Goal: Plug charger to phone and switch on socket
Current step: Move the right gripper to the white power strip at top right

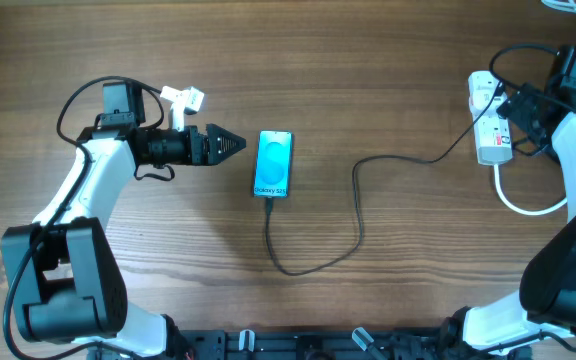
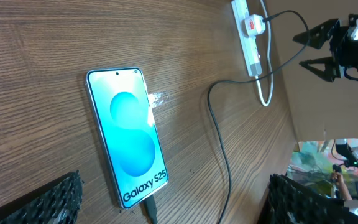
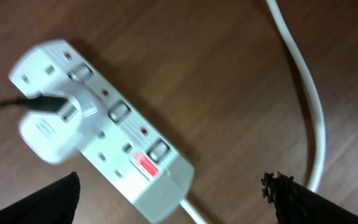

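Observation:
The phone (image 1: 273, 164) lies flat mid-table with its light blue screen (image 2: 132, 134) lit. The charger (image 1: 356, 205), a thin black cable, has its connector (image 2: 150, 210) seated in the phone's near end. The cable loops right to a white plug (image 3: 53, 126) in the socket (image 1: 489, 118). My left gripper (image 1: 238, 143) is just left of the phone, open and empty (image 2: 179, 204). The right gripper (image 1: 511, 110) hangs over the socket (image 3: 114, 134), open, with nothing between its fingers (image 3: 174, 198). The socket has three rocker switches, the nearest (image 3: 158, 150) by a red label.
The socket's thick white lead (image 3: 307, 93) curves away on the right (image 1: 518, 205). A small white part (image 1: 185, 98) sits on the left arm's wrist. Bare wood table (image 1: 418, 260) surrounds the cable loop.

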`<action>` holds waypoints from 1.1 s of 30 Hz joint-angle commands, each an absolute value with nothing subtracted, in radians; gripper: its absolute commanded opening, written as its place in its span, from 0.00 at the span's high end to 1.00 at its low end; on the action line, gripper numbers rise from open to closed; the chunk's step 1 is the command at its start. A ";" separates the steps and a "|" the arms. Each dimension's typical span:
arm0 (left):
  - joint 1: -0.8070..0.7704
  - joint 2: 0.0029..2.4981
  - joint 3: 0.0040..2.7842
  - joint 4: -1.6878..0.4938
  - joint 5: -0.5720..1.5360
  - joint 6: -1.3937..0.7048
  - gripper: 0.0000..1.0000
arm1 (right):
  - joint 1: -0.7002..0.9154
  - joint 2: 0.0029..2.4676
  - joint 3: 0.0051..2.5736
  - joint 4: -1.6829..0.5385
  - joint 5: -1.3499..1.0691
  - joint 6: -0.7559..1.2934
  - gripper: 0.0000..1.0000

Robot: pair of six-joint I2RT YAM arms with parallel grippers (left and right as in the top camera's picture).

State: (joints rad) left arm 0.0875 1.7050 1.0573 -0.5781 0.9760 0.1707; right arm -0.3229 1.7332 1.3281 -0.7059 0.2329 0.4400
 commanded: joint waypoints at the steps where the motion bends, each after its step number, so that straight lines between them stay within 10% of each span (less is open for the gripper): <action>1: 0.089 1.697 1.056 -0.575 0.974 0.173 0.00 | -0.335 1.777 1.326 -0.675 0.243 0.429 0.00; 33: 0.089 1.697 1.056 -0.575 0.974 0.173 0.00 | -0.340 2.052 1.326 -0.567 0.236 0.526 0.00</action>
